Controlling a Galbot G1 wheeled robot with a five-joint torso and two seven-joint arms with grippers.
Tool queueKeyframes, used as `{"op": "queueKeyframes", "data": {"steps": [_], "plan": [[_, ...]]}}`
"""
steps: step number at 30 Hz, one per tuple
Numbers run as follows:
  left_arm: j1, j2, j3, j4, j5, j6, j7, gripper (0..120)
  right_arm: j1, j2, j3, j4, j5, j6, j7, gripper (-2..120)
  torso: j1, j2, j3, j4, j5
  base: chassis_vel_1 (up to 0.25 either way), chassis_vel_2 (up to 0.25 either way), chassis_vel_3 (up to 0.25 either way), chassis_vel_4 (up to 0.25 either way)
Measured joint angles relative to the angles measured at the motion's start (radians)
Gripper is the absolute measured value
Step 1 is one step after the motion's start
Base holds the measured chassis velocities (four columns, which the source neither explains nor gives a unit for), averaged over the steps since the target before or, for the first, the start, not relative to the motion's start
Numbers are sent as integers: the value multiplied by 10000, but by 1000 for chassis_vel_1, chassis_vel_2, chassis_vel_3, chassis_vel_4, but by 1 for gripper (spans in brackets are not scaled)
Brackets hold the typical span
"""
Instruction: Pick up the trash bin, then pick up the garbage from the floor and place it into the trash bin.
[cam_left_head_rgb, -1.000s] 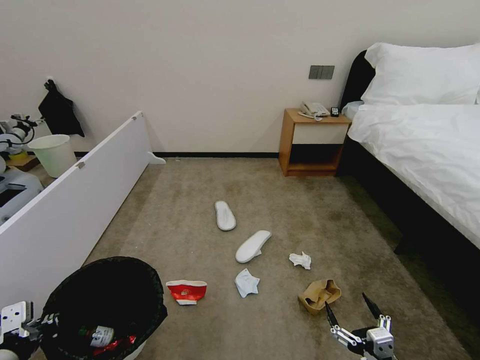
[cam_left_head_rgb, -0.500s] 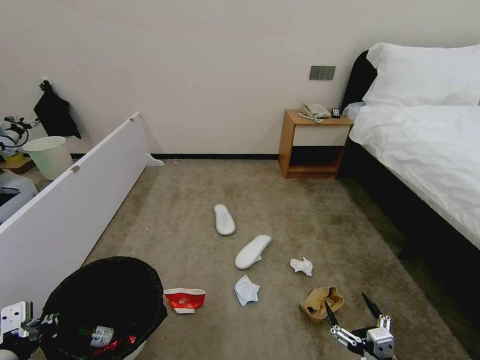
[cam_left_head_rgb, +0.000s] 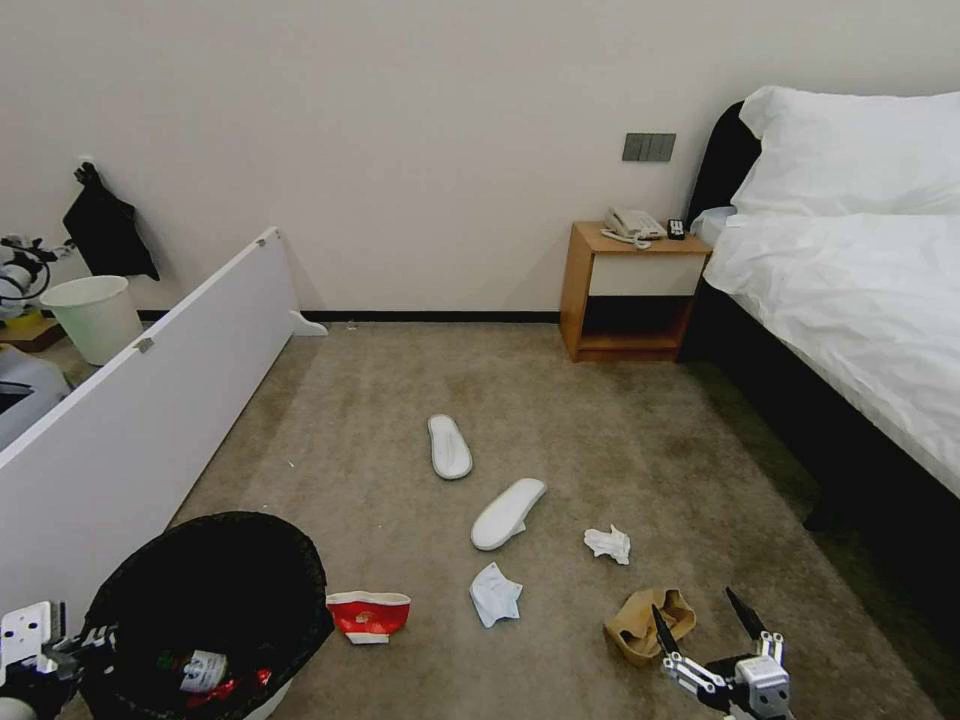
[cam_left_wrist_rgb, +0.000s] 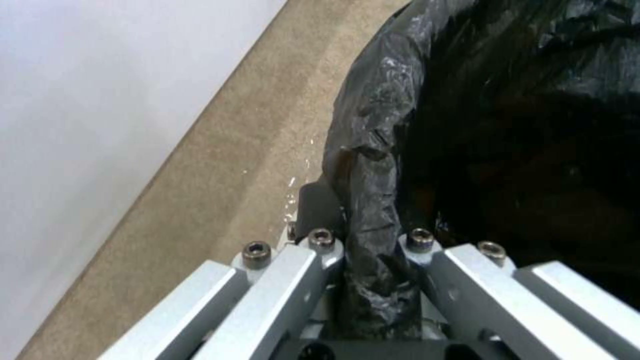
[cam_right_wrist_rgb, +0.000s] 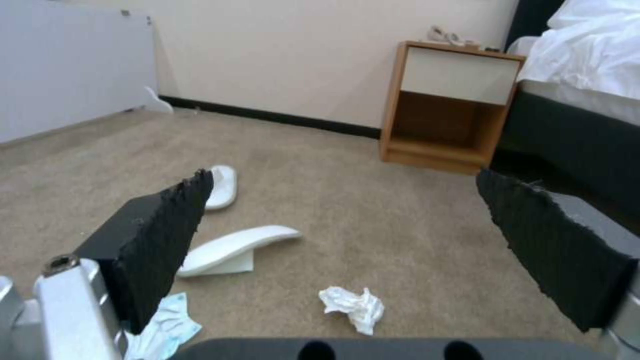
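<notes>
The trash bin (cam_left_head_rgb: 205, 610), lined with a crinkly black bag, hangs at my lower left with a bottle (cam_left_head_rgb: 200, 672) and red litter inside. My left gripper (cam_left_head_rgb: 88, 640) is shut on its rim, and the left wrist view shows the bag (cam_left_wrist_rgb: 373, 200) pinched between the fingers. On the carpet lie a flattened red cup (cam_left_head_rgb: 368, 613), a pale face mask, a crumpled white tissue (cam_left_head_rgb: 608, 544), a brown paper bag (cam_left_head_rgb: 648, 623) and two white slippers (cam_left_head_rgb: 449, 446) (cam_left_head_rgb: 508, 513). My right gripper (cam_left_head_rgb: 705, 620) hovers open just beside the paper bag. Between its fingers (cam_right_wrist_rgb: 160, 240) I see the tissue (cam_right_wrist_rgb: 353, 307) and slippers (cam_right_wrist_rgb: 233, 245).
A long white board (cam_left_head_rgb: 150, 400) stands on edge along the left, with a pale bucket (cam_left_head_rgb: 95, 315) behind it. A wooden nightstand (cam_left_head_rgb: 630, 290) sits against the far wall, and a bed (cam_left_head_rgb: 860, 300) with a dark base runs down the right side.
The whole head view has shifted, with the floor litter sliding lower and the nightstand slightly right, so the camera moved. Both grippers keep their places in view.
</notes>
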Motion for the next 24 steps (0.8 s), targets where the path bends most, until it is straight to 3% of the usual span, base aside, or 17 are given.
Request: {"op": "queueKeyframes", "data": {"steps": [13,23,24], "plan": [[5,5,-119,-1,-11,0,1,3,38,-23,-13,-45,38,0,43,100,0,0,0,0,0,-15,16,17,-7],[-13,35,-425,157,-6,0,-36,3,-35,-325,-250,-57,765,-499,959,100,0,1,0,0,1,-3,5,2,-6],[-10,31,-447,157,-6,0,-49,3,-73,-476,-369,-105,899,-733,1427,100,1,0,0,0,0,0,0,0,0]]}}
